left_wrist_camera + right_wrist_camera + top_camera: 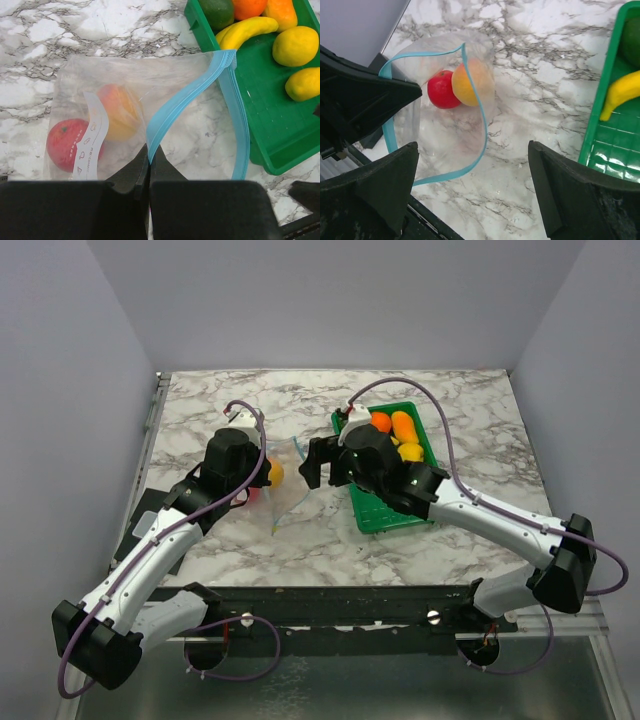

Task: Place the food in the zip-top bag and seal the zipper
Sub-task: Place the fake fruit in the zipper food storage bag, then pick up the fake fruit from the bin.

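Note:
The zip-top bag [125,85] lies on the marble with its mouth held open. My left gripper [149,151] is shut on the upper lip's light blue zipper [185,95]. Inside the bag sit a red piece [441,90] and an orange fruit [470,82]. My right gripper [473,147] hangs open and empty just above the bag's mouth, over its zipper [482,125]. More food lies in the green tray [280,125]: a banana [247,30], two lemons [296,46], oranges [248,7] and a dark green piece [217,11]. From above, the right gripper [322,468] is between bag [290,495] and tray [385,510].
The green tray stands directly right of the bag, a strip of marble between it and the bag's mouth. The table's front edge and a black rail [330,595] run close below the bag. Grey walls enclose the table on three sides.

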`<state>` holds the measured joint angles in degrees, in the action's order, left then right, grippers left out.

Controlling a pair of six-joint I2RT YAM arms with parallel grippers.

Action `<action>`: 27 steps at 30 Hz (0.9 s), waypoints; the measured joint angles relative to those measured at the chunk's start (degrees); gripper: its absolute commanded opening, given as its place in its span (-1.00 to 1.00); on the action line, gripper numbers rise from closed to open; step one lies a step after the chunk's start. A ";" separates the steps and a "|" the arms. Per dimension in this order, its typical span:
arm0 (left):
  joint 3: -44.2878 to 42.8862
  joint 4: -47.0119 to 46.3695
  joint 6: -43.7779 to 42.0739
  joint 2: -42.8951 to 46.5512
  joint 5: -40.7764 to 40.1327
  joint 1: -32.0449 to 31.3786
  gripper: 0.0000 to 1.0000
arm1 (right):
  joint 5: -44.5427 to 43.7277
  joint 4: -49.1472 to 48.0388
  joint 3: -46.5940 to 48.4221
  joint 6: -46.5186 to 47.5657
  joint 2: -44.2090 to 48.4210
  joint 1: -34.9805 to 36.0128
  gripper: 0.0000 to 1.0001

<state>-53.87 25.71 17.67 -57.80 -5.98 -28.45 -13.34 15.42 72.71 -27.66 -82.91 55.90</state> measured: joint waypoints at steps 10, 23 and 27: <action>0.00 0.00 0.00 0.00 0.00 0.00 -1.00 | -14.78 2.45 -3.08 -2.51 6.80 0.02 0.79; 0.00 0.00 0.00 -0.02 0.00 0.00 -1.00 | -27.56 15.58 -6.51 -7.69 7.74 -3.06 0.82; 0.00 0.00 0.00 -0.02 0.00 0.00 -1.00 | -27.52 18.14 -9.16 -9.01 7.74 -6.84 0.88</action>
<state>-53.87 25.71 17.67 -57.82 -5.98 -28.45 -40.86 33.56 63.55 -36.67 -75.18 49.06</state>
